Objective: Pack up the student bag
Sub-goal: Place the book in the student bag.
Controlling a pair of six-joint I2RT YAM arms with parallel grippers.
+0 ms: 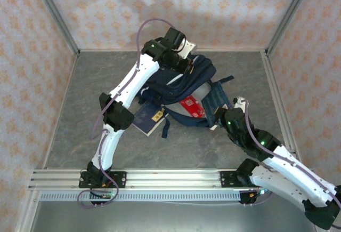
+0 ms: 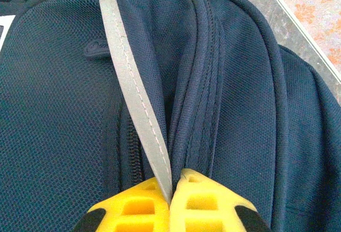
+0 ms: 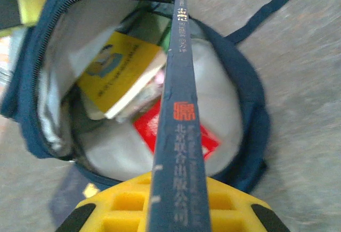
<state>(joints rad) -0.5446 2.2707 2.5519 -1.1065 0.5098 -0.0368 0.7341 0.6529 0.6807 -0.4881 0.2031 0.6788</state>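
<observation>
The navy student bag [image 1: 184,80] lies mid-table with its mouth open toward the right arm. My left gripper [image 1: 185,63] is at the bag's far top edge. It is shut [image 2: 171,190] on the grey stripe [image 2: 133,93] and the folded fabric beside it. My right gripper [image 1: 220,117] sits at the bag's near right rim. It is shut [image 3: 173,202] on a dark blue book [image 3: 178,109], held spine-up over the open mouth. Inside the bag lie a yellow book [image 3: 120,69] and a red item [image 3: 210,141], the latter also seen from above [image 1: 193,107].
Another dark blue book [image 1: 147,120] lies flat on the grey table [image 1: 80,109] by the bag's near left side, close to the left arm's elbow. A bag strap [image 3: 264,10] trails right. Patterned walls [image 1: 32,56] enclose the table.
</observation>
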